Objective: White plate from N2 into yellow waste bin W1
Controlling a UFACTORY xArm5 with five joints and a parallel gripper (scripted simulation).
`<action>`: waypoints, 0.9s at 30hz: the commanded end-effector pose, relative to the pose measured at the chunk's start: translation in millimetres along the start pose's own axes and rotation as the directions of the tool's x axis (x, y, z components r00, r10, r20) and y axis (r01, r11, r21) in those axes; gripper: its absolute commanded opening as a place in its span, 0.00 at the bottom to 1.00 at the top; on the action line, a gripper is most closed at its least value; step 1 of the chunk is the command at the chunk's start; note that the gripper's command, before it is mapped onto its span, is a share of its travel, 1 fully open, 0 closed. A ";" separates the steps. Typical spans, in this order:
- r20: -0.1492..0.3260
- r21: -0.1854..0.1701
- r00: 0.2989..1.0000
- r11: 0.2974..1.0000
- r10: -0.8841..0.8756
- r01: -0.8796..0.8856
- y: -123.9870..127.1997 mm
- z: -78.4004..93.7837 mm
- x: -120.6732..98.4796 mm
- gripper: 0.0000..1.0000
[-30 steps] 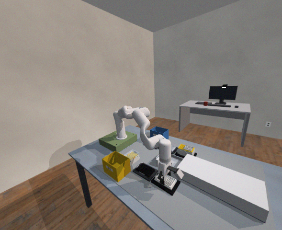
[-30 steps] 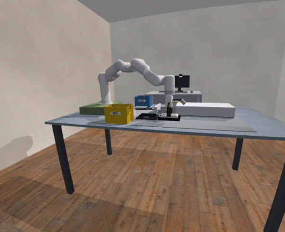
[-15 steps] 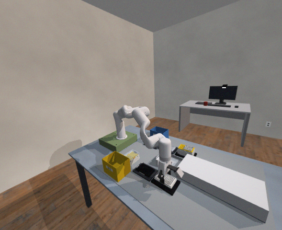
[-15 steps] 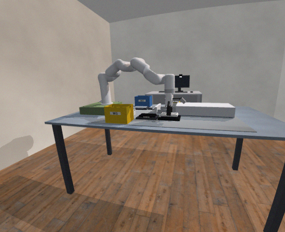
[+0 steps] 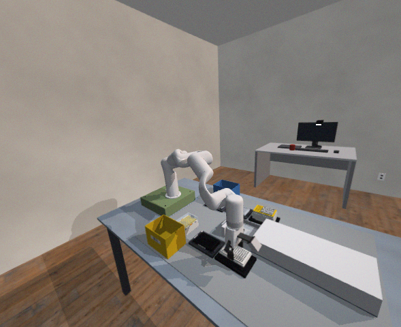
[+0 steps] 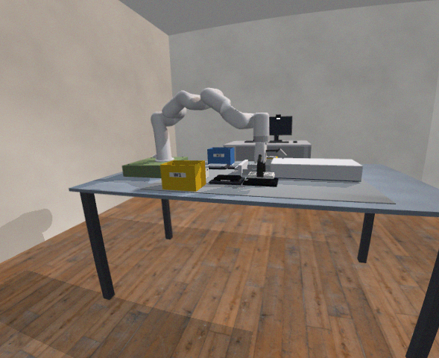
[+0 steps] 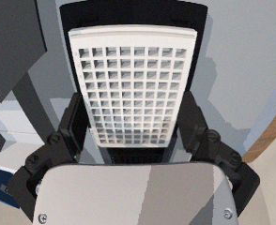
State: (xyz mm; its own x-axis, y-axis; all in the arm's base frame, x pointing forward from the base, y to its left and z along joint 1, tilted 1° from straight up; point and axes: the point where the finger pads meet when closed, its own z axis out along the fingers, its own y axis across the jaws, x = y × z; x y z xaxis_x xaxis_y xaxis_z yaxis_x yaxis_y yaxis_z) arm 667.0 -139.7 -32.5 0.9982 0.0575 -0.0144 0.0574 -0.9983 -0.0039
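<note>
The white plate [image 7: 133, 84], a gridded well plate, sits in a black nest [image 7: 134, 15]. It also shows in the top view [image 5: 236, 255] on the black nest [image 5: 236, 263] near the bench's front. My gripper [image 7: 132, 103] [image 5: 230, 251] is shut on the white plate, one finger on each long side, and it stands low over the nest. The yellow waste bin W1 [image 5: 165, 235] stands upright to the left of the nests, and its label shows in the exterior view [image 6: 182, 175].
A second black nest [image 5: 206, 243] lies between W1 and the gripper. A long white housing [image 5: 316, 260] lies to the right. A blue bin [image 5: 226, 187], a green base block [image 5: 167, 200], a clear tip box [image 5: 188, 221] and a yellow-topped box [image 5: 264, 212] stand behind.
</note>
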 end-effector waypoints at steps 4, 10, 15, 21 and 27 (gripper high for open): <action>-0.004 -0.001 1.000 1.000 0.000 0.000 0.3 -4.1 1.4 0.00; -0.004 -0.001 1.000 1.000 0.000 0.000 0.1 -14.1 1.5 0.00; -0.004 -0.001 1.000 1.000 0.000 0.000 -0.1 -22.4 1.5 0.00; -0.004 -0.001 1.000 1.000 0.000 0.000 -0.2 -29.1 1.5 0.00; -0.004 -0.001 1.000 1.000 0.000 0.000 -0.4 -39.1 1.5 0.00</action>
State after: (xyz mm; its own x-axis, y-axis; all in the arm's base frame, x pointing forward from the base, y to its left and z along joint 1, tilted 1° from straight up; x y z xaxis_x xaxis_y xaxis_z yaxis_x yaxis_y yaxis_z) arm 667.0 -139.0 -1.0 0.9982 0.0575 -0.0162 0.0574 -0.9983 -0.0043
